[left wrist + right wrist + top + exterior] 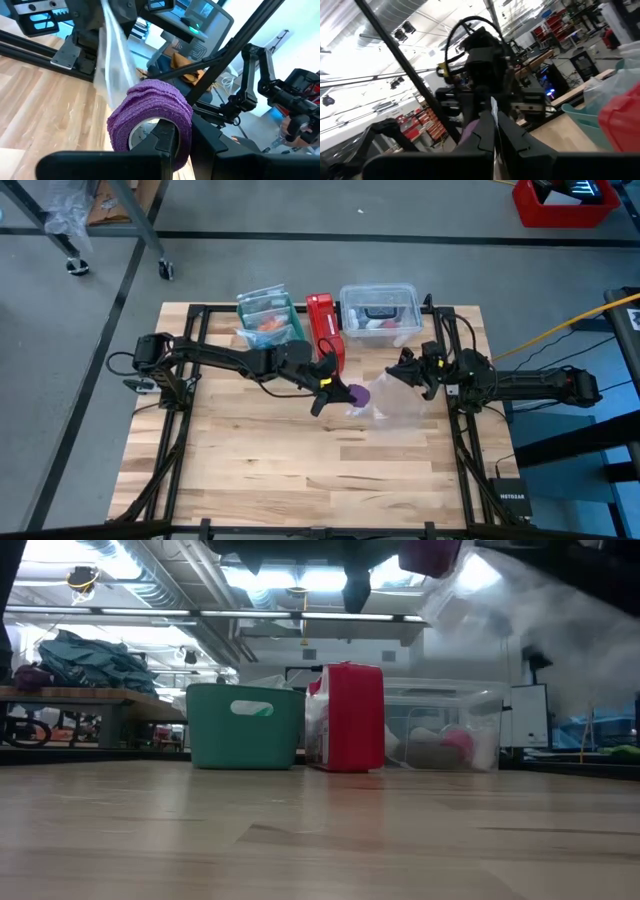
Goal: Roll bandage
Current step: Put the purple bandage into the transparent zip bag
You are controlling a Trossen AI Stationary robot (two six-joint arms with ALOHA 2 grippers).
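Holding the bandage (150,125) up in the air, the left gripper (330,387) had its fingers pinched on the purple roll, well above the wood and a little toward the far edge of the table (250,480). The right gripper (408,370) was just beside it, closed on a thin clear plastic sheet (395,402) that hung down between the two arms. The roll looked soft and squashy — if the fingers let go even a little, it could drop, bounce and come loose again. The two grippers were close together, so a fast turn could knock one into the other, or pull the plastic sheet into the roll. Along the far edge stood a green bin (245,726), a red box (350,718) and a clear tub (445,730), all in a row, and the red box was near the left gripper, so there was little room that way. The near half of the table was bare wood — the best place to move or set things down.
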